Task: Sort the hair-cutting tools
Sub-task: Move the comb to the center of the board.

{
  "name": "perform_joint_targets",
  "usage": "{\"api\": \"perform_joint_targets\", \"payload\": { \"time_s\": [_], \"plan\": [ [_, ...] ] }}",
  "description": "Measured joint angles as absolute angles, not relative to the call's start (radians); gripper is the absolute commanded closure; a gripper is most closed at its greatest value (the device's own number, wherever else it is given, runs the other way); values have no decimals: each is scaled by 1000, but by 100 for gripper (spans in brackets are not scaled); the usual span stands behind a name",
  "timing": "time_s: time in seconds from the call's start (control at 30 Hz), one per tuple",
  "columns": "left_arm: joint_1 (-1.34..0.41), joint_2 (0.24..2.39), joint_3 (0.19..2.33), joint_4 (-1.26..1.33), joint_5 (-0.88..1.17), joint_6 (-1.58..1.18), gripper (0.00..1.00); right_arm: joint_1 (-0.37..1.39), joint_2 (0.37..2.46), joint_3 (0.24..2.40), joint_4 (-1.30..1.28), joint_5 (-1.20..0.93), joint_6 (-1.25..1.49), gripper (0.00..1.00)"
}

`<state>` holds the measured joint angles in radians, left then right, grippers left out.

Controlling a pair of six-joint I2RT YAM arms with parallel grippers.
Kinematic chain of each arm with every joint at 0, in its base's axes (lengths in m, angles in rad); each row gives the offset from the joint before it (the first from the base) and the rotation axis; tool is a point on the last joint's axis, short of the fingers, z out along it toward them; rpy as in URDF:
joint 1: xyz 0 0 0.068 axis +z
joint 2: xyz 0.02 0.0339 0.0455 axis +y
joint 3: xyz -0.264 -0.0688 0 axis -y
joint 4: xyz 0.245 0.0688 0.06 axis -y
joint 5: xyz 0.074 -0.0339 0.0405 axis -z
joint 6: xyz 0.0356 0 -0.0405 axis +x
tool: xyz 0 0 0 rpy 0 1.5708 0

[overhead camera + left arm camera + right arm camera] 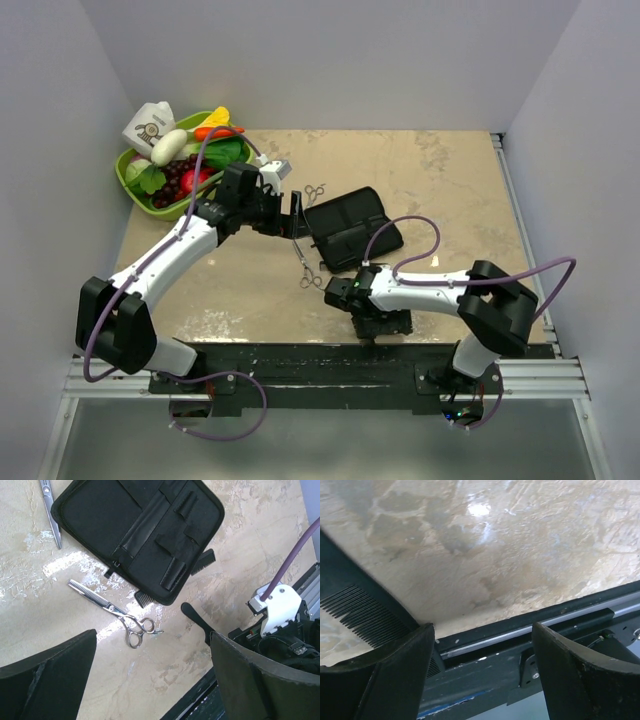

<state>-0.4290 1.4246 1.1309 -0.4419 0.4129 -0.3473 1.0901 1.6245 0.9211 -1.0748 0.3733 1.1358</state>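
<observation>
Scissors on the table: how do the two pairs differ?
The toothed scissors have a serrated blade; the plain scissors have a smooth one. The toothed scissors lie by the near corner of the black case, the plain scissors by its far corner. Both are slim, silver and lie flat on the table.

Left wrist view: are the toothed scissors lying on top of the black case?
No, the toothed scissors lie on the bare table, beside the black case.

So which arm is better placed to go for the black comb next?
Probably right: the comb lies beside the open right gripper. The left gripper, open, points at the toothed scissors.
</observation>
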Motion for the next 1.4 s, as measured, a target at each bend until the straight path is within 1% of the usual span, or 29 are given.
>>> {"api": "perform_joint_targets", "payload": {
  "time_s": [0.23,0.4,0.5,0.67,0.97,1.17,1.4],
  "plan": [
    [-429,1423,1131,-442,413,-347,1,1100,1607,962,-1091,391,1142,17],
    [-429,1423,1131,-442,413,-347,1,1100,1472,1003,-1103,392,1123,17],
    [-429,1423,1131,-442,413,-347,1,1100,1404,998,-1077,345,1082,17],
    [-429,1423,1131,-443,413,-347,1,1102,1353,928,-989,234,1009,19],
    [-429,1423,1131,-446,412,-347,1,1106,1349,836,-880,120,943,22],
    [-429,1423,1131,-453,412,-347,1,1113,1391,818,-834,113,941,22],
    [-429,1423,1131,-461,412,-347,1,1125,1481,817,-786,120,941,26]
  ]
}}
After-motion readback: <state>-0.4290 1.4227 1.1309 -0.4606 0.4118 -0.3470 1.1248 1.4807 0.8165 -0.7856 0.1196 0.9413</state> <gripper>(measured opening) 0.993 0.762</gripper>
